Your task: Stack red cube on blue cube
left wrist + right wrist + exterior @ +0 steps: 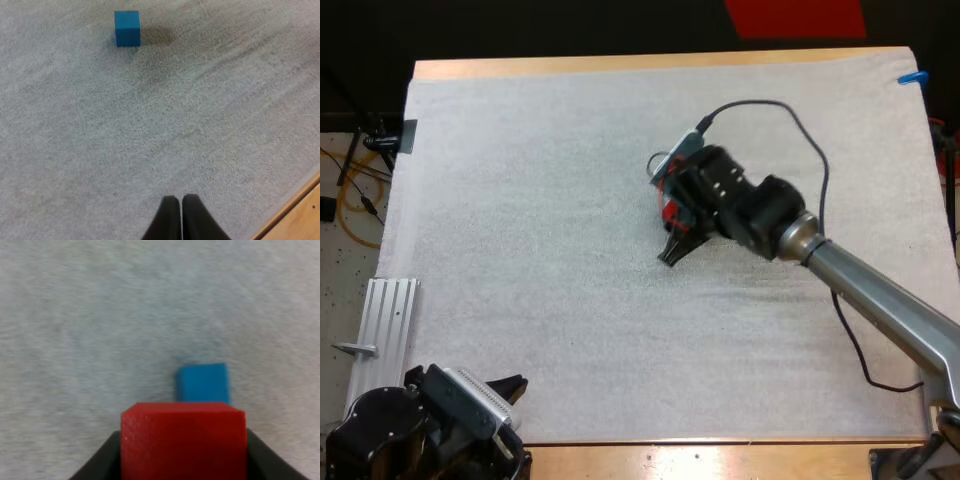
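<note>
High view: right gripper (673, 250) sits about mid-mat, well in from every edge of the white mat (520, 250), its fingers pinching the red cube (668, 212) from both sides. Right wrist view: blue cube (202, 382) lies on the mat just beyond the held red cube. Left gripper (512, 385) is at the mat's near left corner, fingers pressed together on nothing, with the blue cube well ahead of it

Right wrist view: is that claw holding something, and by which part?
The right gripper holds the red cube, pressing its opposite side faces. The left gripper holds nothing.
</note>
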Robot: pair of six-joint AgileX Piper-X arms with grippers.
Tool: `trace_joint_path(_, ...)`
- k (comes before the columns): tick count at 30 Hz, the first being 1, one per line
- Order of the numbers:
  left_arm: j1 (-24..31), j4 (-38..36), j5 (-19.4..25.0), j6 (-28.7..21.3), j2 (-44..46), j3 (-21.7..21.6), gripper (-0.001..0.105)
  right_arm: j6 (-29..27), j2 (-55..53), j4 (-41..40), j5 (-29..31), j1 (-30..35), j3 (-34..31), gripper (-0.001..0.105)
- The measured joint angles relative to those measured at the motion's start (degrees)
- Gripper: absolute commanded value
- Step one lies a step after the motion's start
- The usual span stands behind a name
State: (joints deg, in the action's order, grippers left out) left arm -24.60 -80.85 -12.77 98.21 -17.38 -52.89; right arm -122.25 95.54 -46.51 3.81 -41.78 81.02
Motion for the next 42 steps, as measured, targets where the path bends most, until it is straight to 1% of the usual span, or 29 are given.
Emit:
trace_joint_path(5,0.00,0.00,-2.02,0.00,0.00,0.00,0.000,-3.03,3.33,0.28,-0.19,2.48,1.50,0.031)
trace_joint_path(9,0.00,0.00,-2.14,0.00,0.00,0.00,0.000,-5.48,7.29,0.41,-0.66,3.29,4.15,0.031)
trace_joint_path(11,0.00,0.00,-2.14,0.00,0.00,0.00,0.000,-5.78,9.03,0.40,-0.77,3.57,5.31,0.031)
trace_joint_path(15,0.00,0.00,-2.14,0.00,0.00,0.00,0.000,-5.90,12.04,1.98,-1.28,4.26,7.12,0.031)
trace_joint_path(24,0.00,0.00,-2.14,0.11,0.00,0.00,0.000,-6.02,15.59,3.45,-7.55,6.92,7.89,0.031)
trace_joint_path(30,0.00,0.00,-2.14,0.40,0.00,0.00,0.000,-6.02,16.79,4.73,-8.60,6.92,8.04,0.031)
trace_joint_path(42,0.00,0.00,-2.14,0.40,0.00,0.00,0.000,-6.02,19.26,4.51,-8.75,6.92,8.04,0.031)
